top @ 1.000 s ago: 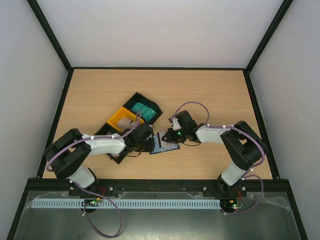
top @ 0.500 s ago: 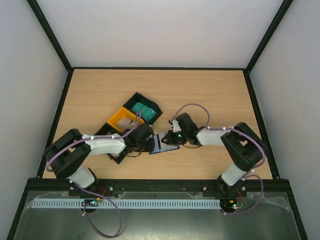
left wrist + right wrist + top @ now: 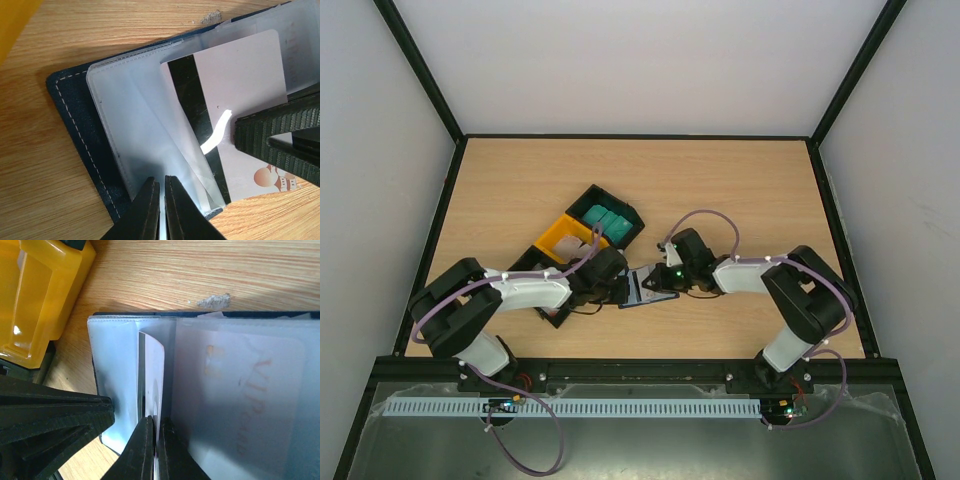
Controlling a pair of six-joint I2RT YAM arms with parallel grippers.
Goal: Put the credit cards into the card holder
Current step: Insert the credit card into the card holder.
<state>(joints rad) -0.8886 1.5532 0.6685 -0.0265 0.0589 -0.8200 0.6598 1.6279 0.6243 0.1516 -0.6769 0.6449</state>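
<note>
The navy card holder [image 3: 642, 291] lies open on the table between both arms. In the left wrist view its navy cover [image 3: 75, 130] and clear plastic sleeves [image 3: 135, 125] show. My left gripper [image 3: 162, 181] is shut on the edge of a clear sleeve. My right gripper [image 3: 155, 420] is shut on a whitish credit card [image 3: 156, 370], seen edge-on and partly between the sleeves. The same card [image 3: 240, 85] shows a black stripe in the left wrist view. Another card [image 3: 245, 405] sits inside a sleeve. Teal cards [image 3: 605, 218] lie in the tray.
The black-and-yellow three-compartment tray [image 3: 563, 232] stands just left of and behind the card holder, with its yellow wall [image 3: 40, 300] close to the sleeve. The left arm [image 3: 525, 290] covers the tray's near compartment. A black frame rims the table.
My right gripper has moved a little left and nearer with the card, further over the card holder. The left arm has stayed put.
</note>
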